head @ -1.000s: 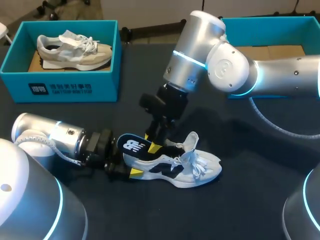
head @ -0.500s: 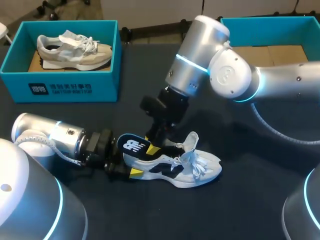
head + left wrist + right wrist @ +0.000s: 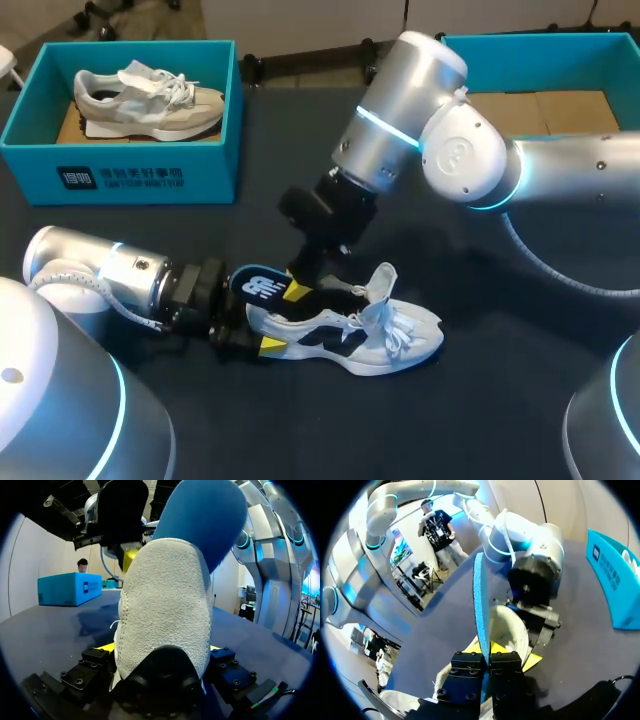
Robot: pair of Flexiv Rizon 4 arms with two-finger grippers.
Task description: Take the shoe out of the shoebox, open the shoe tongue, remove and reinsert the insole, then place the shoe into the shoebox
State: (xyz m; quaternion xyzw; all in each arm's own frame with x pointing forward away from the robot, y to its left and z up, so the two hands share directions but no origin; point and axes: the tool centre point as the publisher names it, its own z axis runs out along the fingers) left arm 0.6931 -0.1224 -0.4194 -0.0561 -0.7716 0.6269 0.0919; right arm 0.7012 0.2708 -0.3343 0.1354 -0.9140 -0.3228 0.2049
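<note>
Left gripper (image 3: pixel 252 327): clamped on heel of white-and-black sneaker (image 3: pixel 372 335), dark table's (image 3: pixel 500 400) middle.
Right gripper (image 3: pixel 299 291): pinching blue foam insole (image 3: pixel 257 286), half out.
Risk: thin pinch slips; snagged insole drags sneaker.

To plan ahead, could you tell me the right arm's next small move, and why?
Probably draw the insole up and out: the right gripper is shut on its raised rear part, its front sits inside the shoe, and the left gripper holds the heel.
</note>
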